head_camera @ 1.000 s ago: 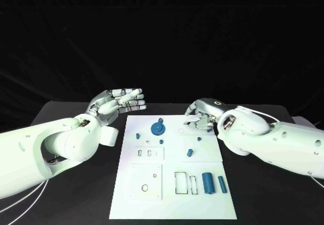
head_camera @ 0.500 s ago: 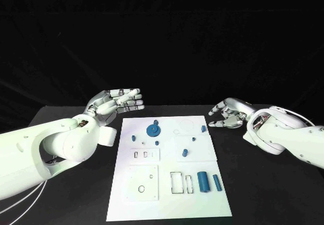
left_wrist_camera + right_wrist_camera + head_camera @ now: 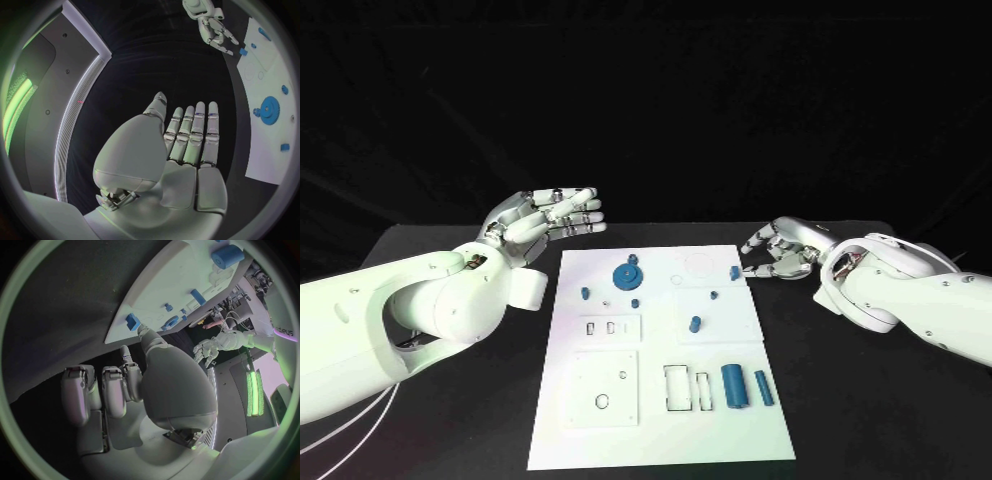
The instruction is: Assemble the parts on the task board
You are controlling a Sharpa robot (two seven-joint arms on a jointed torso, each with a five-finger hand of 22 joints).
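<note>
Right robot hand [image 3: 780,250] has pulled off the task board [image 3: 661,420] since a second ago, fingers curled, holding nothing, just beside its far corner. Blue parts [image 3: 733,385] sit on the board, mid black desk [image 3: 877,420]. Left robot hand [image 3: 545,222] hovers flat, empty; dark backdrop [image 3: 646,100] behind.

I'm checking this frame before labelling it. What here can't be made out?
- Right robot hand: head view, whether its fingertips touch the small blue part at the task board edge; too small.
- Right wrist view: the palm hides the fingertips.
- Board recesses: too small to match to parts.
</note>
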